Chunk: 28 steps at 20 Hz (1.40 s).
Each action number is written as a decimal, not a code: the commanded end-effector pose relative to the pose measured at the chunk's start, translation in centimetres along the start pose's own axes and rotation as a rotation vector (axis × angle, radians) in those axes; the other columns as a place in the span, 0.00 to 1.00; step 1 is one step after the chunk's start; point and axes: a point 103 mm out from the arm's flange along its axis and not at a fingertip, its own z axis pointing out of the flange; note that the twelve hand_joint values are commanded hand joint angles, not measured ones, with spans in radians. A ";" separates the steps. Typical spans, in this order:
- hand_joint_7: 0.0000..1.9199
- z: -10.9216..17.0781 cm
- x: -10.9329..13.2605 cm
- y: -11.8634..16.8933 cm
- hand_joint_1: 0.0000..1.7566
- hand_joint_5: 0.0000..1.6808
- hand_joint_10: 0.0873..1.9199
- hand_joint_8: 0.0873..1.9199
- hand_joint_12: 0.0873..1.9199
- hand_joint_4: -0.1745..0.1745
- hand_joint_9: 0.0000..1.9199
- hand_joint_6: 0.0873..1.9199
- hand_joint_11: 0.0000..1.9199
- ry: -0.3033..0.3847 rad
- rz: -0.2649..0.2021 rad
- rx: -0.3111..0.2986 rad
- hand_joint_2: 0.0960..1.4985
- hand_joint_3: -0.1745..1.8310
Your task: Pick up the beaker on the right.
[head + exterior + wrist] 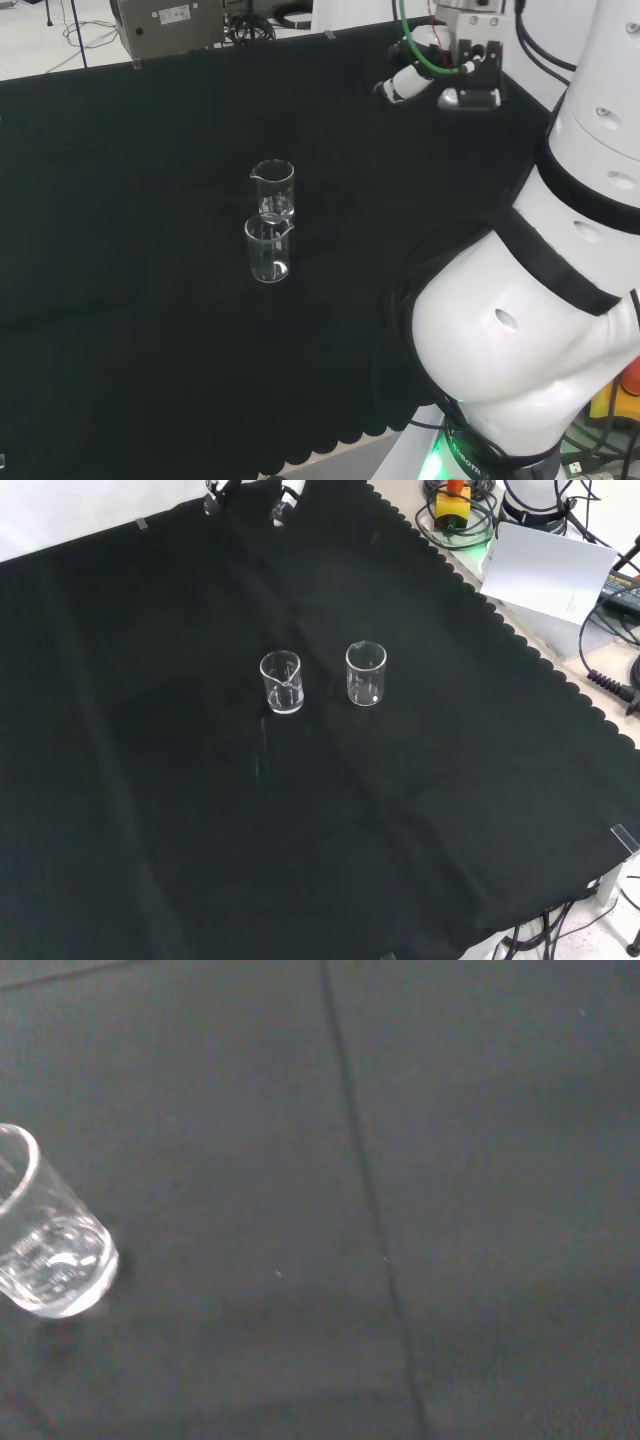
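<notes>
- Black cloth (150,810): covers most of the bench, with a scalloped hem along the side nearest the arm's base. Creased in places; one fold line runs close to the glassware.
- Arm (560,300): white links stand large at the right of the head view.
- Hand (440,70): black and white, held well above the cloth and well apart from both beakers. In the front view fingertips (285,508) show at the top edge; whether the fingers are straight or curled, I cannot tell.
- Beaker on the right (366,673): the task's thing, right-hand one in the front view, nearer one in the head view (268,250). Clear, upright, spouted, apparently empty. Judged light, rigid, smooth and slippery, breakable if tipped or dropped. Best taken round the mid-wall, fingers on one side and thumb opposite, clear of the spout.
- Left beaker (281,683): same kind, just beside the first but apart from it; the gap looks wide enough for fingers on that side.
- Markings: faint white graduations on the beakers, not legible. No other readable print on the task's things.
</notes>
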 end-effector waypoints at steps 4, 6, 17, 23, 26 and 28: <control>0.10 6.6 4.6 8.1 0.40 0.23 0.33 0.34 0.73 0.43 0.18 0.00 0.00 0.095 -0.222 -0.023 0.41 0.30; 0.11 7.2 4.8 8.3 0.40 0.23 0.34 0.34 0.73 0.42 0.18 0.00 0.00 0.087 -0.231 -0.016 0.40 0.31; 0.03 10.6 5.8 8.9 0.44 0.19 0.31 0.31 0.67 0.40 0.10 0.00 0.00 0.145 -0.366 0.023 0.36 0.33; 0.09 13.1 7.3 9.1 0.45 0.21 0.32 0.32 0.68 0.41 0.14 0.00 0.00 0.156 -0.408 0.031 0.35 0.33; 0.11 13.8 6.6 9.4 0.45 0.23 0.32 0.33 0.69 0.41 0.16 0.00 0.00 0.176 -0.406 0.037 0.35 0.33; 0.13 14.2 6.2 9.5 0.45 0.25 0.32 0.34 0.69 0.40 0.18 0.00 0.00 0.191 -0.410 0.035 0.35 0.34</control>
